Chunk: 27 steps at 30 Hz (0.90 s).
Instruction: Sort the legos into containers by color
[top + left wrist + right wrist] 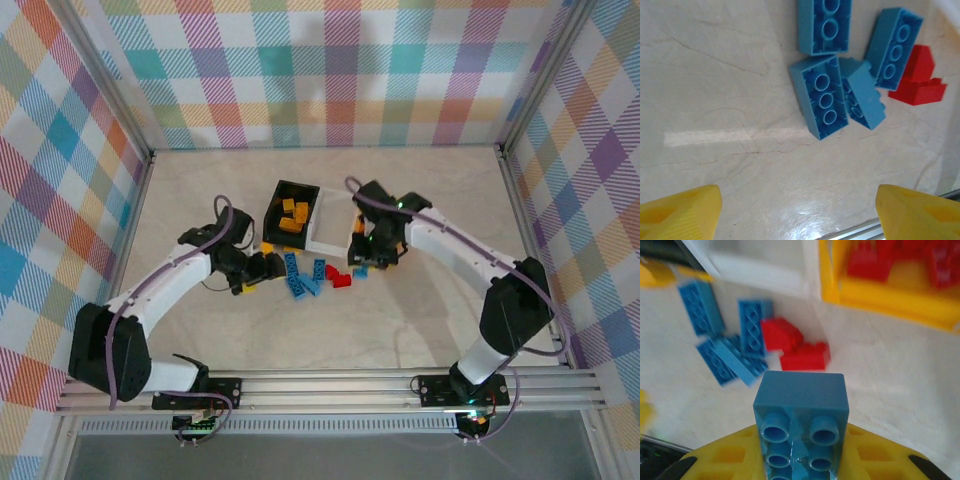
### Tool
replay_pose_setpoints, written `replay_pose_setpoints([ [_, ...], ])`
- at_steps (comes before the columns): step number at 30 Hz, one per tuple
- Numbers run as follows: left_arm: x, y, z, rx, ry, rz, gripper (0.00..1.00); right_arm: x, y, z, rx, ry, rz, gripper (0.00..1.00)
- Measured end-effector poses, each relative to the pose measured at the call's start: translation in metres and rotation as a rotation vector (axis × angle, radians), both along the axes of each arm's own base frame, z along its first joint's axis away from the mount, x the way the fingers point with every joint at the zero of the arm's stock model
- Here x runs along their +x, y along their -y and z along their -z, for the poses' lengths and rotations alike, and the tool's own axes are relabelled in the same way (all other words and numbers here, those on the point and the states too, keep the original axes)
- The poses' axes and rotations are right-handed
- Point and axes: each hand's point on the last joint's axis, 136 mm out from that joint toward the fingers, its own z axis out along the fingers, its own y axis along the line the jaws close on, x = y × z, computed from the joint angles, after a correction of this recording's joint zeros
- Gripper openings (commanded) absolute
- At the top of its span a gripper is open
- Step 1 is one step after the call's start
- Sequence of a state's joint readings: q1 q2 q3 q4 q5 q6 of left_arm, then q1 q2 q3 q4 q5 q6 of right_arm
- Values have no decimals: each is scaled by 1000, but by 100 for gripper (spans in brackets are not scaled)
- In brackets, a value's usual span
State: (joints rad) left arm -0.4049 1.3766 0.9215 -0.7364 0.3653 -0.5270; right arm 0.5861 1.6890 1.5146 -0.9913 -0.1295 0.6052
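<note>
On the table between the arms, loose blue legos (822,97) and two red ones (917,80) sit bunched up. Left gripper (797,210) hangs just beside them, jaws wide with nothing in them. Right gripper (801,456) is clamped on a blue brick (801,397) near the yellow bin (880,296), which has red bricks (870,262) in it. Black bin (271,212) holds orange ones (293,215).

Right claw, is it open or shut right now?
The right claw is shut on a blue lego brick, clamped between its yellow fingers.
</note>
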Motion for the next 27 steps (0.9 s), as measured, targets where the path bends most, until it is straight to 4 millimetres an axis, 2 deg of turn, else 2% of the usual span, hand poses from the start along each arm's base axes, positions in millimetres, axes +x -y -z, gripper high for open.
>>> replay_pose_setpoints([
  [3, -6, 4, 10, -1, -21, 4, 81, 38, -17, -16, 47, 39, 2, 27],
  [6, -11, 2, 17, 2, -42, -3, 81, 73, -37, -18, 74, 59, -10, 27],
  [9, -17, -1, 20, 8, -52, -6, 81, 104, -54, -6, 81, 58, -20, 27],
  [12, -21, -4, 18, 13, -35, -9, 81, 125, -64, 16, 70, 37, -26, 27],
  [15, -23, -7, 13, 14, -17, -12, 81, 137, -69, 41, 50, -1, -28, 29],
  [20, -25, -8, 11, 17, -15, -13, 81, 142, -67, 69, 25, -62, -22, 37],
  [27, -24, -8, 24, 40, -67, -13, 80, 138, -65, 75, 18, -89, -28, 47],
])
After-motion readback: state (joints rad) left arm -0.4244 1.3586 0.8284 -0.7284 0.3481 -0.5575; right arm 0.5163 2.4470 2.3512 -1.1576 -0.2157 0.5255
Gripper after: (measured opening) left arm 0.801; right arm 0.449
